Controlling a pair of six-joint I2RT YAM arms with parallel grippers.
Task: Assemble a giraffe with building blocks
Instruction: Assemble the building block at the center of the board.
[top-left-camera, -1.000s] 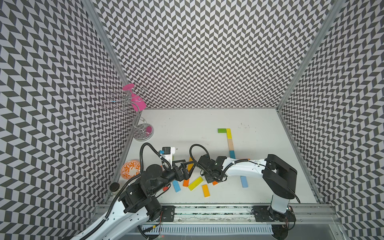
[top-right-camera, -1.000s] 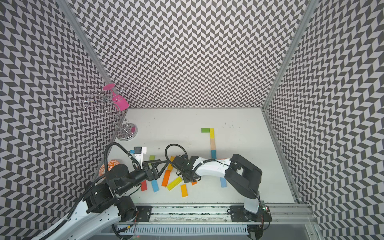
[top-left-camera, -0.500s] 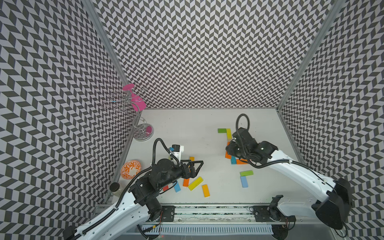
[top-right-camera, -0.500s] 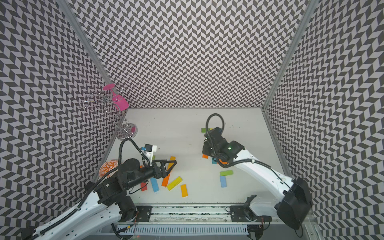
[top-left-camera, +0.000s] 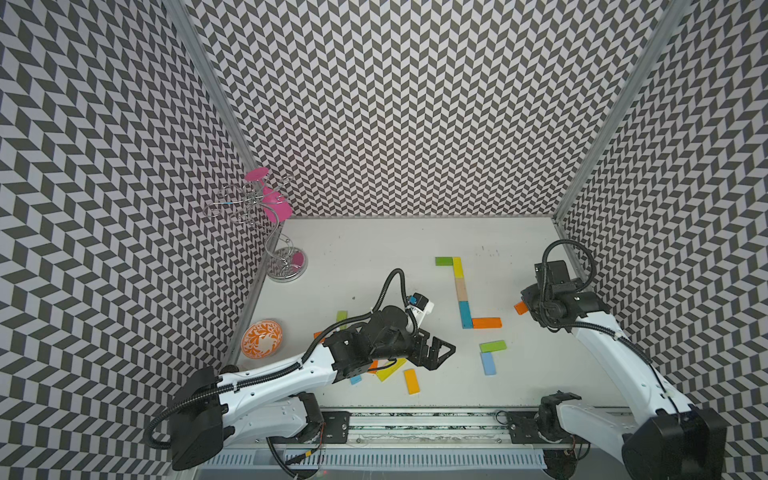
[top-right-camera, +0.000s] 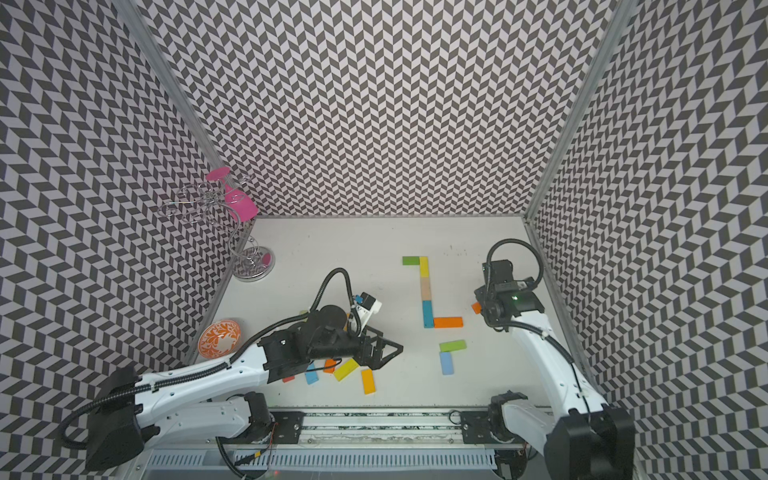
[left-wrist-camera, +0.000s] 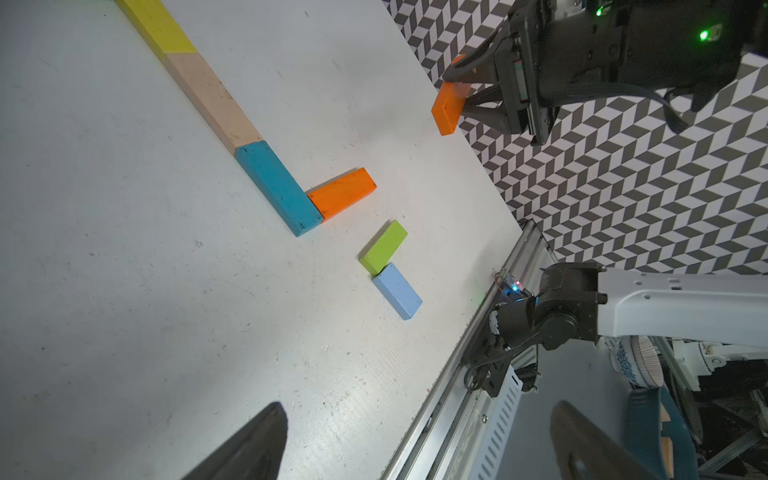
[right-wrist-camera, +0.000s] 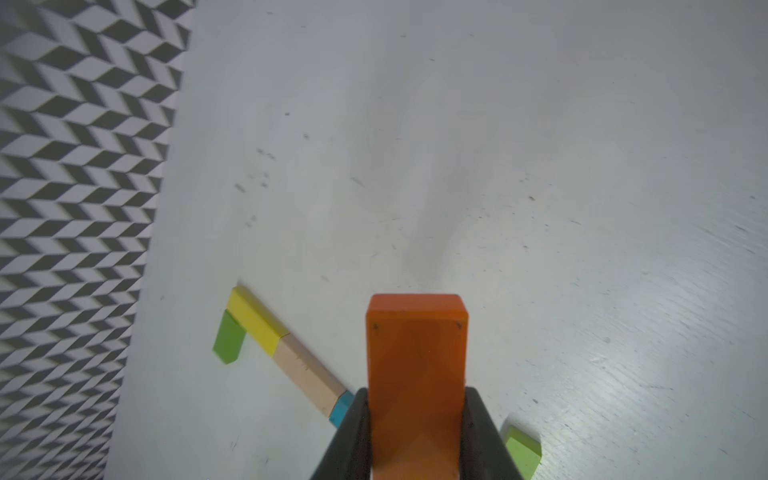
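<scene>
**Q.** Table (top-left-camera: 374, 249), seen in both top views: what is laid so far?

**A.** A neck column (top-left-camera: 461, 291) of yellow, tan and teal planks runs end to end, back to front. A green head plank (top-left-camera: 444, 261) juts from its far end toward the left arm's side. An orange body plank (top-left-camera: 486, 323) butts the teal end and runs square to the column, toward the right wall (top-left-camera: 623, 249).

**Q.** The arms?

**A.** The left gripper (top-left-camera: 439, 352), jaws wide apart and empty, hangs over the loose planks (top-left-camera: 390, 370) near the front edge. The right gripper (right-wrist-camera: 417, 415), jaws clamped on the held orange plank (right-wrist-camera: 417, 345), stands close to the right wall, apparently clear of the table.

**Q.** Which relation governs the coming move?

**A.** The body plank's free end lies from the right gripper toward the table's middle and a little frontward, with bare table between. The right arm is plainly the nearer. The held plank's long axis runs crosswise to the fingers, its free end aimed toward the column and slanting down. Judged: to extend the body, that axis must be laid flat, in line with the body plank.

**Q.** Smaller items?

**A.** A green plank (top-left-camera: 493, 345) and a light blue plank (top-left-camera: 488, 363) lie corner to corner, in front of the body plank and apart from it.
</scene>
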